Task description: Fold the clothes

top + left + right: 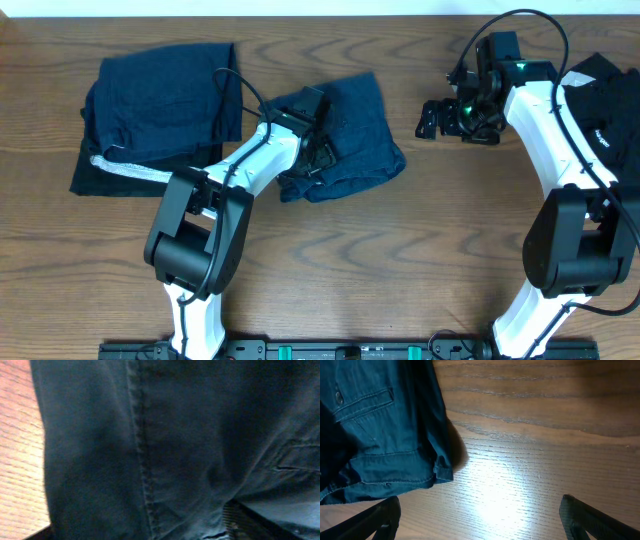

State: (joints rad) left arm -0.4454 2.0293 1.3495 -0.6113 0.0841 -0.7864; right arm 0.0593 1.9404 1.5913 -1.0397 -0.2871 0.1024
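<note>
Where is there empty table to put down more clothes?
The front middle of the table is bare wood. So is the gap between the blue shorts and the right tool. Crowded: the folded pile top left, the left tool at the shorts, black clothes far right.

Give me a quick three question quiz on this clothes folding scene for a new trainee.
1. True or false: the right gripper is holding a garment.
2. What is the left gripper down on? A. the navy-blue shorts B. a white towel C. a cardboard box
3. How many separate heaps of clothes show in the overhead view?

Key
1. False: its fingers are open over bare table.
2. A.
3. Three: the folded pile, the shorts, and a black garment at the right edge.
</note>
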